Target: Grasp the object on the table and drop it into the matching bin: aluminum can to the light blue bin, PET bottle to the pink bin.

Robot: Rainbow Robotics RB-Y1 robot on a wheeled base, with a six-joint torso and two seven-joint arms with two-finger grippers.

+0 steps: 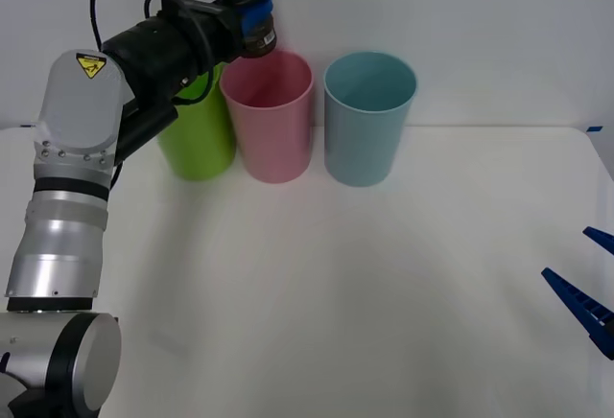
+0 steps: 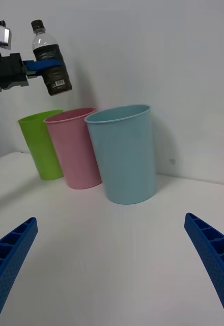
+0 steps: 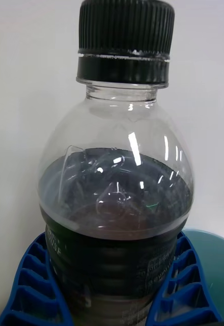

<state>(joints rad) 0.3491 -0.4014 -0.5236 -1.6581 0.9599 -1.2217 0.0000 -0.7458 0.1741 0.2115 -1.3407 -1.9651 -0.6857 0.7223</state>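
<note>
Front view puts the left end effector (image 1: 251,17) at about eleven o'clock, clamped on the PET bottle (image 1: 245,1), which hangs above the mouth of the pink bin (image 1: 269,116). To drop it cleanly, I judge it can let go about here. The right end effector (image 1: 587,284) waits spread wide at four o'clock. The white table (image 1: 365,284) meets a plain pale wall; the light blue bin (image 1: 368,116) and a lime green bin (image 1: 199,145) flank the pink one.
</note>
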